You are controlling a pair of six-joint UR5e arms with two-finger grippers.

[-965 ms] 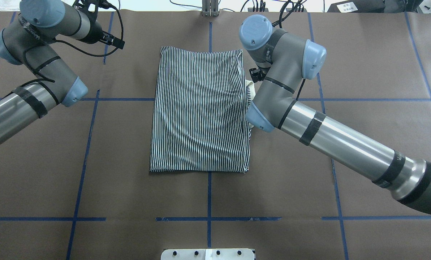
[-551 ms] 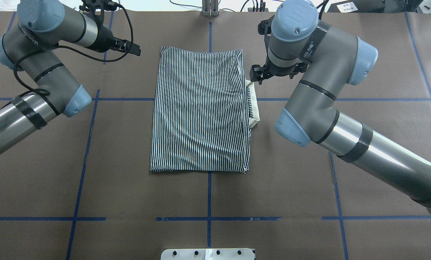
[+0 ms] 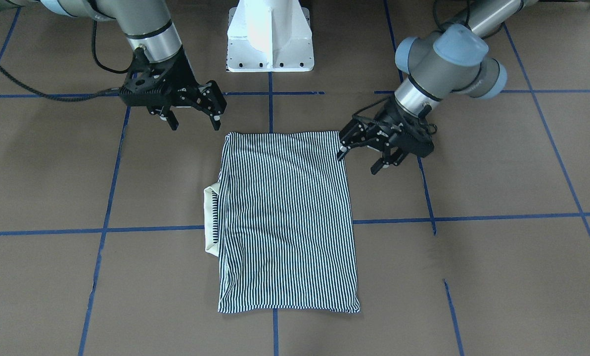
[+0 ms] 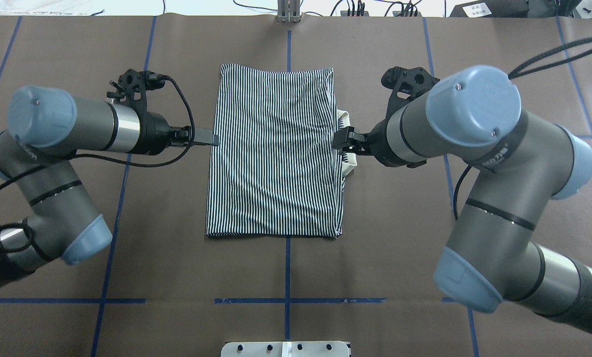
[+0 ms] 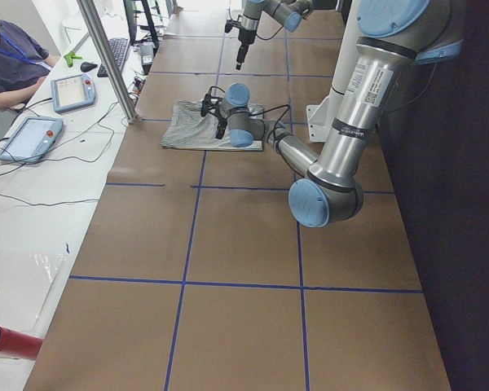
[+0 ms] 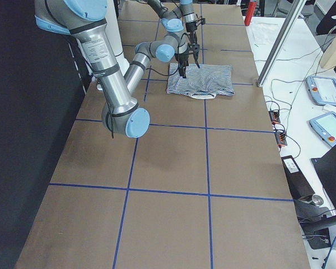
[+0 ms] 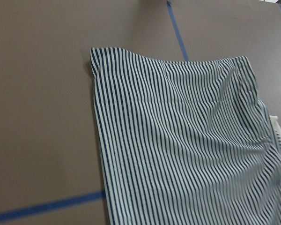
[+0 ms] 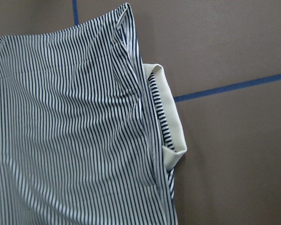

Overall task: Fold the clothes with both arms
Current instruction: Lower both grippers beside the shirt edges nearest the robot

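Note:
The clothes, one navy-and-white striped shirt (image 4: 275, 148), lie folded into a flat rectangle at the table's middle. Its cream collar (image 4: 346, 148) pokes out of the edge on my right side, also seen as the cream collar (image 8: 171, 122) in the right wrist view. My left gripper (image 3: 359, 159) hovers open just off the shirt's robot-side corner, nothing between its fingers. My right gripper (image 3: 195, 123) is open too, above the bare table off the other robot-side corner. In the overhead view the left gripper (image 4: 211, 139) and right gripper (image 4: 340, 141) point inward at the shirt's side edges.
Brown paper with blue tape lines (image 4: 287, 267) covers the table. The white pedestal base (image 3: 270, 39) stands behind the shirt. A metal post (image 5: 106, 57), tablets (image 5: 28, 137) and a seated person (image 5: 4, 53) are at the far side bench.
Both arms have swung in from the far side of the table, and their grippers now face the shirt's left and right edges. The shirt has not moved.

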